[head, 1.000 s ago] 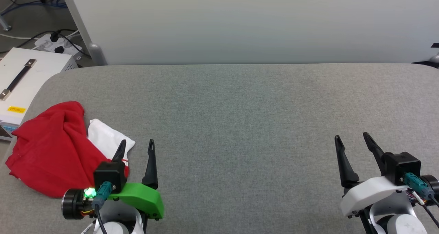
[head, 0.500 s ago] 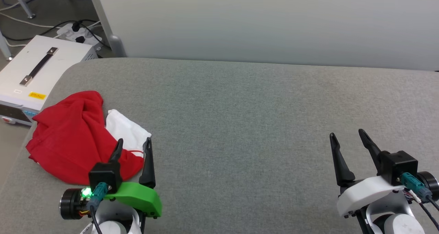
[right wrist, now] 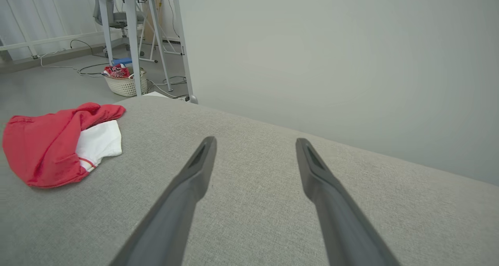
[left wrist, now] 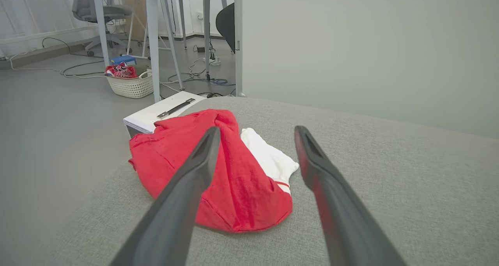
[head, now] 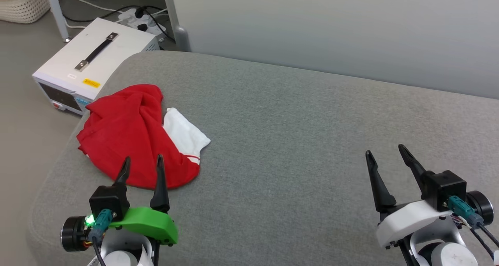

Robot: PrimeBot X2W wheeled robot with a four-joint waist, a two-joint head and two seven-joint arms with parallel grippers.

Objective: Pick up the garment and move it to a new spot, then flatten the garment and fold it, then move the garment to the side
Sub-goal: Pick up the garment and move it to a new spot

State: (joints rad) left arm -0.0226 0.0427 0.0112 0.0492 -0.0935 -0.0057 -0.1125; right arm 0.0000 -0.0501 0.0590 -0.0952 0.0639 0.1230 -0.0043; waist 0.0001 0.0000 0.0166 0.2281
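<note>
The garment [head: 132, 133] lies crumpled near the left end of the grey padded table [head: 296, 122], red with a white sleeve [head: 183, 135] sticking out to its right. Just short of its near edge my left gripper [head: 142, 162] stands open, its fingers pointing at the cloth and holding nothing. In the left wrist view the garment [left wrist: 237, 180] sits between and beyond the two fingers. Far off at the lower right my right gripper [head: 384, 151] is open and empty over bare table. The right wrist view has the garment [right wrist: 46, 145] at its left.
A white box [head: 93, 59] with a dark handle stands on the floor past the table's left corner, near a power strip with cables [head: 142, 18]. A pale partition [head: 331, 28] rises behind the table. A white basket [left wrist: 130, 83] sits on the floor among desk legs.
The head view has swung left, so the garment and box sit further right and up. The left gripper now points straight at the garment's near edge. Both grippers stay open.
</note>
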